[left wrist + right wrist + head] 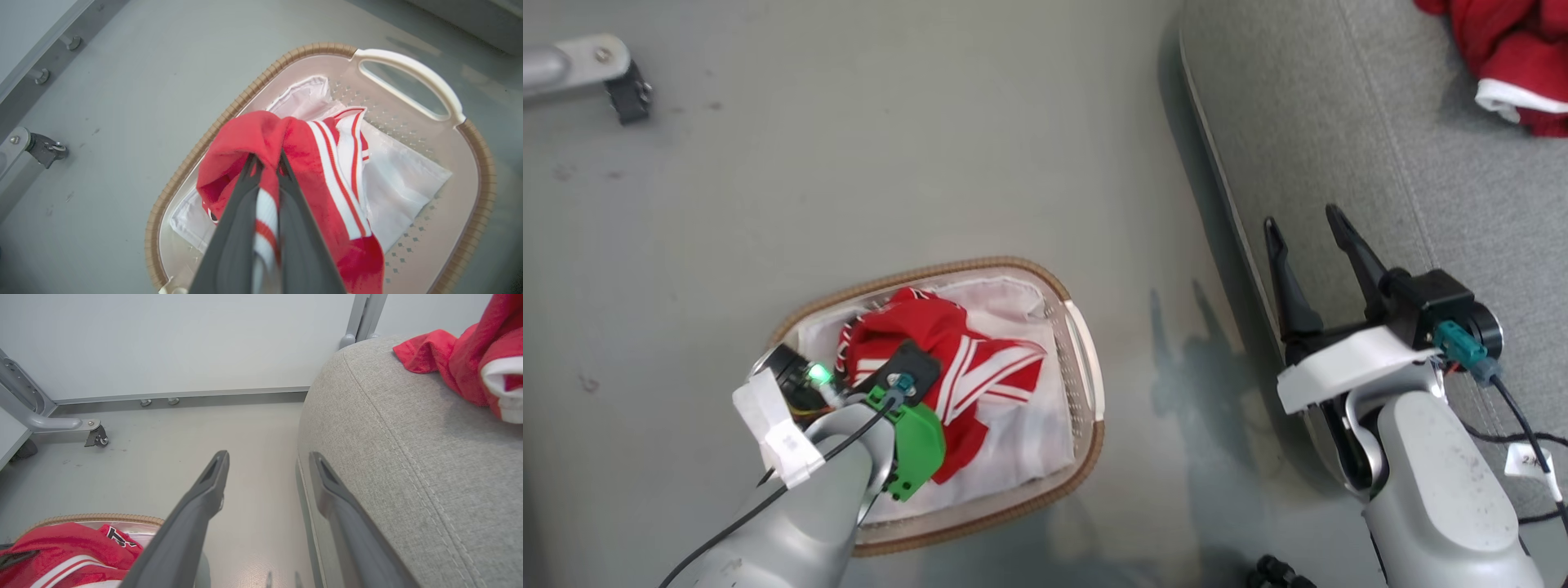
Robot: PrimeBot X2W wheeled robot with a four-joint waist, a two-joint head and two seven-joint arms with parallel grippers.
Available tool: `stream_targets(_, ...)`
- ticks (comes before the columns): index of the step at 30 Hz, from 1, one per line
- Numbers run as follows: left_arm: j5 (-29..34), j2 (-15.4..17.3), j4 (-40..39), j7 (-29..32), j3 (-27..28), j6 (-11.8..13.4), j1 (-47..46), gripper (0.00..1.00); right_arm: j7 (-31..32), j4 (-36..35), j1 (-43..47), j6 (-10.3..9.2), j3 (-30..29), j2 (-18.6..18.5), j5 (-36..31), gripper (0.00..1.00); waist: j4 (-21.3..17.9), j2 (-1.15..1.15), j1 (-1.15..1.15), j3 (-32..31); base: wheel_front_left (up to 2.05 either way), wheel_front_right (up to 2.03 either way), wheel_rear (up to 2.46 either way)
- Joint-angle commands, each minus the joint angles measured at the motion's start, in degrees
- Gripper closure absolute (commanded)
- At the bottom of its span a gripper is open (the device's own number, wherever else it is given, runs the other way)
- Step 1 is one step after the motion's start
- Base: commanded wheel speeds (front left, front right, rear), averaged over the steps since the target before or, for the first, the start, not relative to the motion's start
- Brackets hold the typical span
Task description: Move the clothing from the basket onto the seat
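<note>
The basket [1086, 371] [408, 67] stands on the floor, with a white cloth liner [404, 183] in it. A red jersey with white stripes [956, 359] [322, 163] [65, 555] is bunched up in the basket. My left gripper [267, 159] is shut on a fold of that jersey, and in the head view its wrist [907, 384] covers the fingers. The plain red garment with white trim [1515, 57] [470, 371] lies on the grey seat [1421, 163] [408, 449]. My right gripper [1307, 220] [269, 461] hangs open and empty at the seat's left edge.
A grey metal frame leg with a small caster [621, 82] [45, 147] [96, 437] stands on the floor at the far left. A pale wall panel [184, 343] closes the far side. Black cables [1519, 433] hang by my right forearm.
</note>
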Motion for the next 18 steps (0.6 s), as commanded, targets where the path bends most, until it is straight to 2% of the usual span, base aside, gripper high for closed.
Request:
stream_targets(1, -0.37, 0.19, -1.96, -0.55, -0.61, -0.42, 0.93, 1.00, -0.28, 0.47, 1.60, -0.08, -0.42, -0.20, -0.50, 0.00, 3.08, 0.00, 0.00, -6.26, 0.00, 0.00, 0.00)
stream_targets(10, -1.41, 3.01, -16.64, -0.87, -6.47, -1.27, 1.87, 1.00, -0.28, 2.32, 6.87, -0.08, -1.72, -0.21, -2.95, 0.00, 5.81, 0.00, 0.00, -16.64, 0.00, 0.00, 0.00)
stream_targets(18, -8.06, 10.07, -30.41, 2.96, -15.39, -1.20, -4.12, 1.00, -0.28, 3.28, 11.31, -0.08, -2.42, -0.19, -5.10, 0.00, 7.13, 0.00, 0.00, -25.11, 0.00, 0.00, 0.00)
